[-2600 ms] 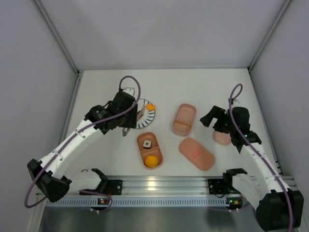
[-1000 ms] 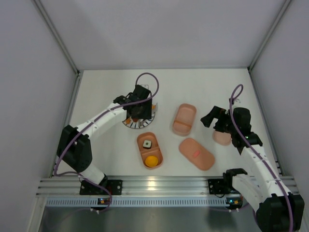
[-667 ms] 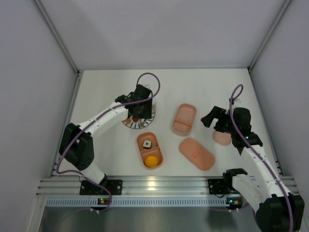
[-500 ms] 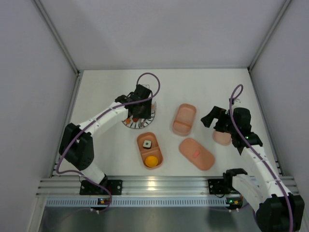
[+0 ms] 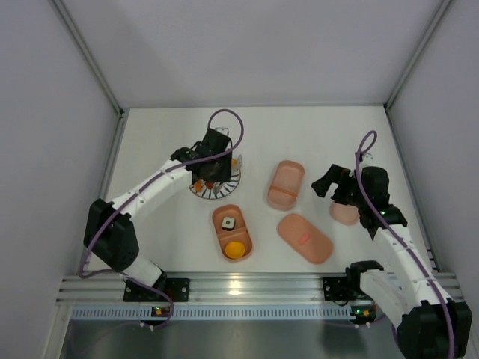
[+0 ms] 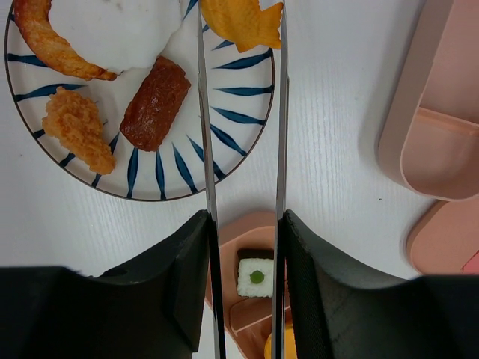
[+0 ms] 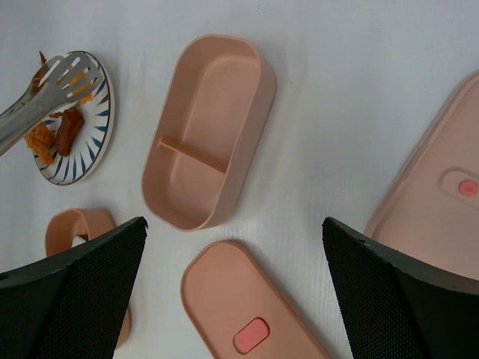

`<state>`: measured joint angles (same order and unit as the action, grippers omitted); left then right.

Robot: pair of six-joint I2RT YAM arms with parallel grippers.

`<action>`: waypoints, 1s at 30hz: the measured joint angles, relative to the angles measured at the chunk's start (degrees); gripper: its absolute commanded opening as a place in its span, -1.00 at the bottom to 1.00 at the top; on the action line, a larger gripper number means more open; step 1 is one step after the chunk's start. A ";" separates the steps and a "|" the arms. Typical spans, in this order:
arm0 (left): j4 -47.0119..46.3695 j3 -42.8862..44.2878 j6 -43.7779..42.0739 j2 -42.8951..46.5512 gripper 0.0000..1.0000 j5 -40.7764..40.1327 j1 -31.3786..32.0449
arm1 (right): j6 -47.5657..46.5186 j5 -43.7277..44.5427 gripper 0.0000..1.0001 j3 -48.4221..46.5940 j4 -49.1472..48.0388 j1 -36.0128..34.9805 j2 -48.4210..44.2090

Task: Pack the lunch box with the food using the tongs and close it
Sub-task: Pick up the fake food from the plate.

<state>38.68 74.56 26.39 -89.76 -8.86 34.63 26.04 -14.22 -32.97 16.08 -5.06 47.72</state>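
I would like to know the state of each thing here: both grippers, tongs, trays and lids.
left gripper: shut on the silvery metal tongs
silvery metal tongs: arms astride a yellow fish-shaped piece
right gripper: open, empty
nearer pink divided tray: partly filled
farther pink divided tray: empty
pink red-marked lid: off, lying flat
second pink lid: off

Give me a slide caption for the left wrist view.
Left gripper holds tongs over the striped plate, tips flanking a fish-shaped snack.
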 measured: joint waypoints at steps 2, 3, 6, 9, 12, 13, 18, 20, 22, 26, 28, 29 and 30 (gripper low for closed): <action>0.35 0.07 -0.15 0.98 -0.17 0.04 0.00 | 0.00 0.02 0.99 0.00 0.00 0.00 0.00; 0.61 0.11 -0.20 1.55 -0.17 0.07 0.00 | 0.02 0.07 0.99 0.00 0.00 0.00 0.00; 1.70 0.11 -0.42 3.45 -0.17 0.52 0.00 | 0.02 0.22 0.99 0.00 0.02 0.00 0.00; 3.39 0.11 -0.79 5.86 -0.17 1.33 0.00 | 0.02 0.26 0.99 0.00 0.00 0.00 0.00; 4.98 -0.39 -1.36 9.55 -0.17 2.80 0.00 | 0.02 0.48 0.99 0.00 0.00 0.00 0.00; 5.62 -0.66 -1.60 11.02 -0.16 3.37 0.00 | 0.04 0.57 0.99 0.00 0.00 0.00 0.00; 10.27 -1.25 -3.52 17.99 -0.16 6.29 0.00 | 0.07 0.63 0.99 -0.02 0.00 0.00 0.00; 12.15 -1.66 -4.15 20.02 -0.16 7.91 0.00 | 0.07 0.66 0.99 -0.02 0.00 0.00 0.00; 13.94 -2.60 -4.72 21.92 -0.15 9.38 0.00 | 0.09 0.76 0.99 -0.02 0.00 0.00 0.00; 17.31 -4.61 -5.95 24.63 -0.14 12.20 0.00 | 0.15 0.87 0.99 -0.02 -0.02 0.00 0.00; 18.95 -5.18 -6.58 25.42 -0.14 13.55 0.00 | 0.20 0.87 0.99 -0.02 -0.02 0.00 0.00; 19.56 -5.44 -6.82 25.77 -0.14 14.32 0.00 | 0.37 0.87 0.99 -0.02 -0.02 0.00 0.00; 20.09 -5.68 -7.04 26.08 -0.13 14.93 0.00 | 0.57 0.87 0.99 -0.02 -0.02 0.00 0.00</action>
<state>58.76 68.88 19.35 -63.68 6.07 34.63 26.61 -13.34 -32.99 16.05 -5.06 47.72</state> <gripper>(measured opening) 0.459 0.993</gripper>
